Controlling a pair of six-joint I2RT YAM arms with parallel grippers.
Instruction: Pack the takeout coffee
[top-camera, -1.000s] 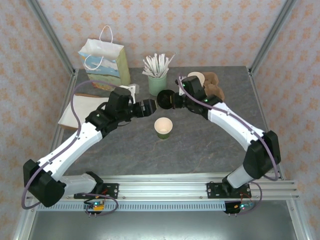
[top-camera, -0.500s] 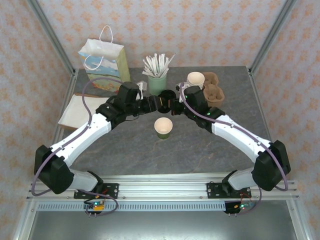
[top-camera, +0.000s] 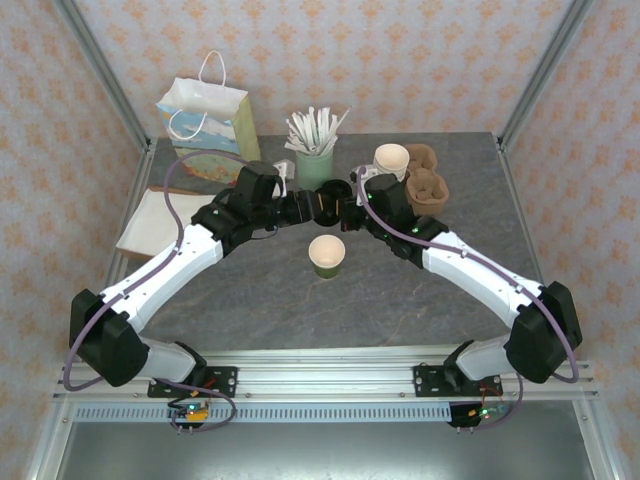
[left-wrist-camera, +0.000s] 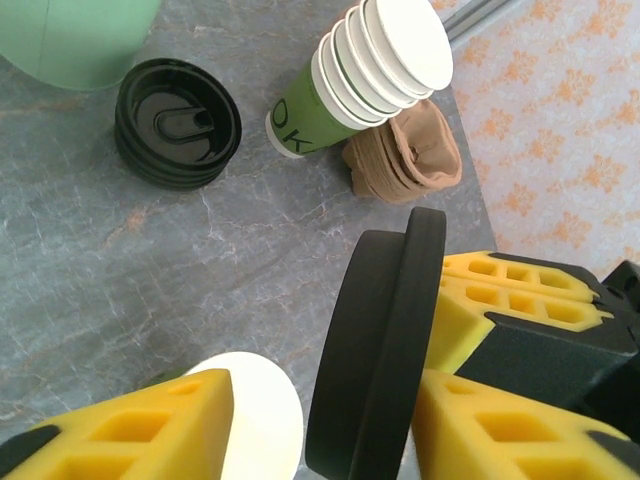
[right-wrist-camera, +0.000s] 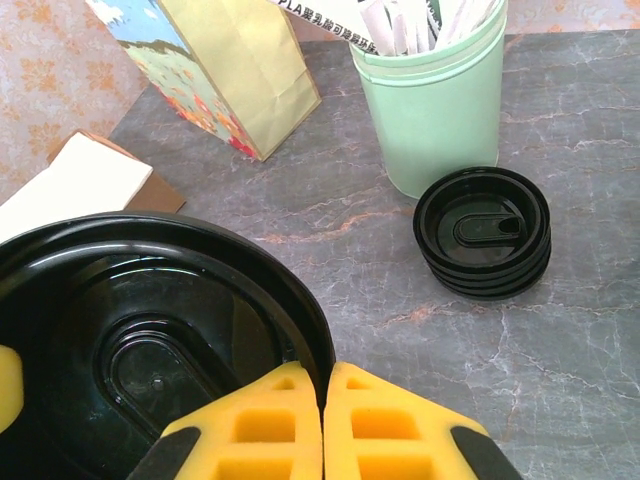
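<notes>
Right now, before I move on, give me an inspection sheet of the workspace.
Surface: grey stone-look table; no spill seen.
Job's things: green cup upright, no lid on it; black lid held in the air between both arms.
Clutter: mug of sticks, lid stack, cup stack, brown holders, gift bag, napkins.
Grippers: right pincer shut on the lid's rim; left pincer open, astride the lid.
Cables: cables loop along each arm; no snag seen.
Surroundings: patterned walls, metal frame.
</notes>
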